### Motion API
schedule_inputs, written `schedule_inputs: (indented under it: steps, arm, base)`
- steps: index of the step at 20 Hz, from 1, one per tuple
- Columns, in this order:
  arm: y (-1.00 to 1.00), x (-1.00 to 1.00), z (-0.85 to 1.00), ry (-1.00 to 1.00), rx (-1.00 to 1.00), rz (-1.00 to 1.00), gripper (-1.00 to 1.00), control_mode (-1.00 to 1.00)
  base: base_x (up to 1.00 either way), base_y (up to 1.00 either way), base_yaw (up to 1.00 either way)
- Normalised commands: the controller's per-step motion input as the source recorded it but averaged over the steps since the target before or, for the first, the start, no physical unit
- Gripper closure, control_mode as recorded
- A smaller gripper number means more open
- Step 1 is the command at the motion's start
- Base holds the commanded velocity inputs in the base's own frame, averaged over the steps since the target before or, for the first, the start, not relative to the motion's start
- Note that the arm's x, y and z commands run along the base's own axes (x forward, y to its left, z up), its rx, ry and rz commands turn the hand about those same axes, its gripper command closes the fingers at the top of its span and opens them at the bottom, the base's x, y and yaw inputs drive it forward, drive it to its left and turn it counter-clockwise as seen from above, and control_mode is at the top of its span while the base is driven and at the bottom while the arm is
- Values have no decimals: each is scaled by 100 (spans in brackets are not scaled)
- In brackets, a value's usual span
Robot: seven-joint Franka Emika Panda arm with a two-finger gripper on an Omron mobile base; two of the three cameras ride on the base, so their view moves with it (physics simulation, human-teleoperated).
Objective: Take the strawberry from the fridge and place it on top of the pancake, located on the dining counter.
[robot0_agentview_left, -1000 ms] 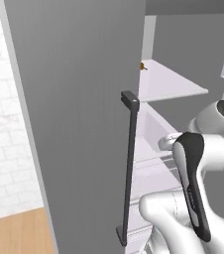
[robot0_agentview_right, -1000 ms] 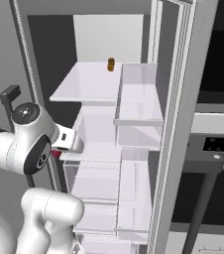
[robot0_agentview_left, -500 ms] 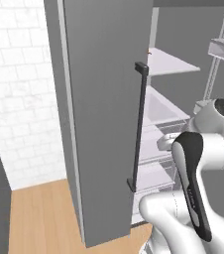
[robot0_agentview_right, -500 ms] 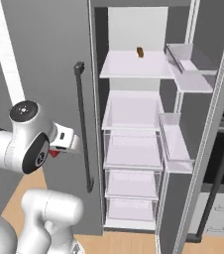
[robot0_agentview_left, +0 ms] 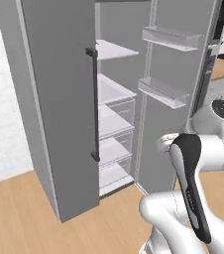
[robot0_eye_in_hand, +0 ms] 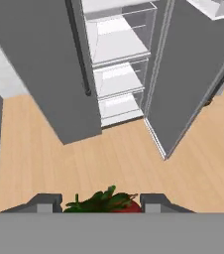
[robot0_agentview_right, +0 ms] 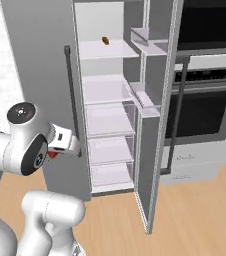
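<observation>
At the bottom centre of the hand view, the gripper (robot0_eye_in_hand: 103,204) is clamped on the strawberry (robot0_eye_in_hand: 116,203), whose green leaves and red body sit between the two finger tips. The fridge (robot0_agentview_right: 45,45) occupies the upper half of the frame, right door open, white shelves exposed. In the right base view, a small brown item (robot0_agentview_right: 105,40) rests on the top shelf.

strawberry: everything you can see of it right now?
The strawberry sits between the gripper's two dark fingertips in the hand view, held by it. Only its top shows: a ragged green leafy cap over a sliver of glossy bright red flesh, the rest cut off at the bottom of that view. It is clear of the fridge, with light wood floor behind it. In the right base view a small red speck shows by the hand.
</observation>
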Motion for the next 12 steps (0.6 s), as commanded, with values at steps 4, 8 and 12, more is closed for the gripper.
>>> schedule_inputs:
  steps: [4,8,12]
  arm:
    - [0,0,0,0,0,0,100,100]
    - [0,0,0,0,0,0,100,100]
    - [0,0,0,0,0,0,100,100]
  base:
    - [-66,0,-77]
    - [-51,0,-80]
    - [-43,0,-81]
